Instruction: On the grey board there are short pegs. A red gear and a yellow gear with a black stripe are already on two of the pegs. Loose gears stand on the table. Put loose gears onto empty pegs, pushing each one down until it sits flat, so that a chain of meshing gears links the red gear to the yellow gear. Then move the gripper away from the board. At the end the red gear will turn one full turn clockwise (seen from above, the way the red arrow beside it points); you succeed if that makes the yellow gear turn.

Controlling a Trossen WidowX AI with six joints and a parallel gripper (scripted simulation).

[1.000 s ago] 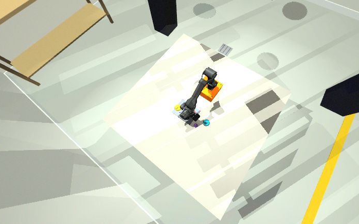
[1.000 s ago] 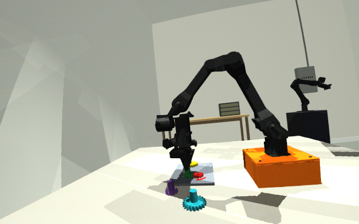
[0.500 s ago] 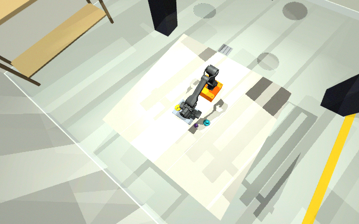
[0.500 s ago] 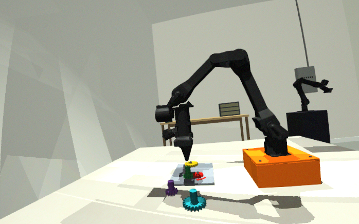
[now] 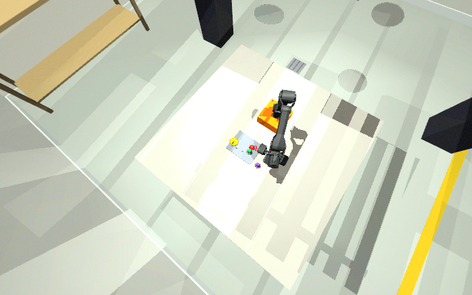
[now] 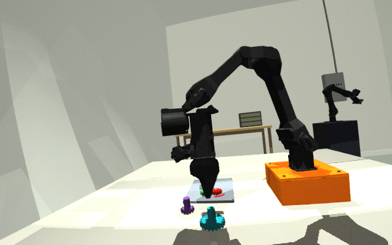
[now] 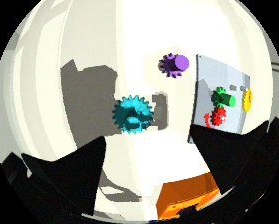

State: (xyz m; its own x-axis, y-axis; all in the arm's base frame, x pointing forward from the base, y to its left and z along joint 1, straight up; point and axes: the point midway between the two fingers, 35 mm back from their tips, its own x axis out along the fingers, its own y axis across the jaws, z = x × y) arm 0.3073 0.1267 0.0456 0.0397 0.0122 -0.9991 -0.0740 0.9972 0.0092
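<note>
My gripper (image 6: 208, 196) (image 7: 148, 134) is open and empty, above the table near the cyan gear (image 6: 212, 222) (image 7: 129, 106), which stands with its handle up. The arm hides this gear in the top view. The purple gear (image 5: 257, 165) (image 6: 187, 209) (image 7: 174, 65) stands beside the board (image 5: 243, 136) (image 6: 227, 183) (image 7: 205, 75). On the board, the green gear (image 5: 249, 151) (image 6: 202, 192) (image 7: 219, 96) is next to the red gear (image 5: 251, 147) (image 6: 217, 191) (image 7: 218, 116); their teeth appear to touch. The yellow gear (image 5: 233, 141) (image 7: 247, 100) is at the far side. Two grey pegs show bare between green and yellow.
The orange base block (image 5: 266, 119) (image 6: 316, 190) (image 7: 182, 194) carries the arm and stands to the right of the board. A red arrow (image 6: 219, 195) (image 7: 207, 121) is marked beside the red gear. The arm's shadow falls on the table around the cyan gear.
</note>
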